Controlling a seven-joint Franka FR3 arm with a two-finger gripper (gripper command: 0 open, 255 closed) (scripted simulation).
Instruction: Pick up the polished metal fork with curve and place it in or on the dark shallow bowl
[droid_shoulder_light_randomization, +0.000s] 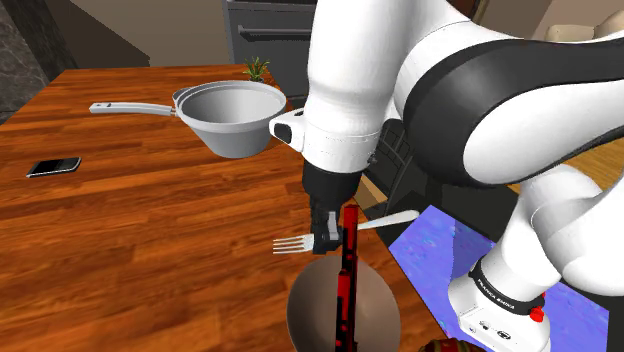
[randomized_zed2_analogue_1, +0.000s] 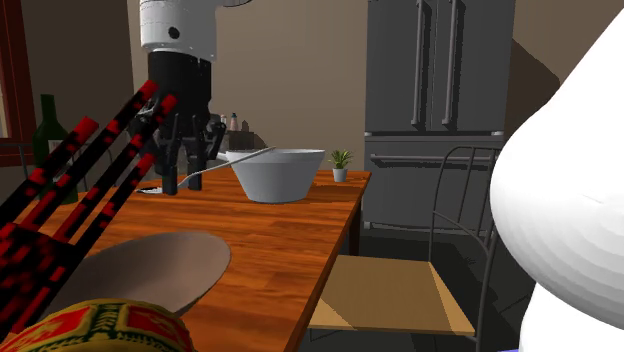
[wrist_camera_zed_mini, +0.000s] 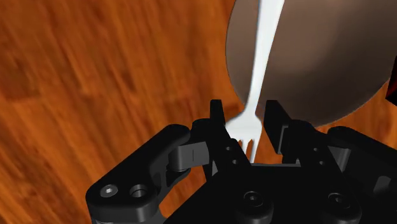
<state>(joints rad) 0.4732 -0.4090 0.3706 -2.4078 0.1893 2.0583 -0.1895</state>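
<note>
Gripper (droid_shoulder_light_randomization: 325, 238) clasps the pale fork (droid_shoulder_light_randomization: 292, 243) just behind its tines, clear of the wooden table (droid_shoulder_light_randomization: 150, 230). Shoulder view: tines toward 9 o'clock, handle toward 3 o'clock. Brown-grey shallow bowl (droid_shoulder_light_randomization: 378, 300) just at 6 o'clock of gripper. Wrist view: handle lies across the bowl's inside. Grey saucepan (droid_shoulder_light_randomization: 235, 118) well apart, 11 o'clock

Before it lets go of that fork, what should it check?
1. Fork held in the tool: ok.
2. Fork lifted off the table: ok.
3. Whole fork over the bowl: not ok; the handle crosses it, the tines hang outside the rim.
4. Red-and-black sticks, which cross the bowl in the shoulder view, clear of the drop: cannot tell.
5. Pan well away: ok.
</note>
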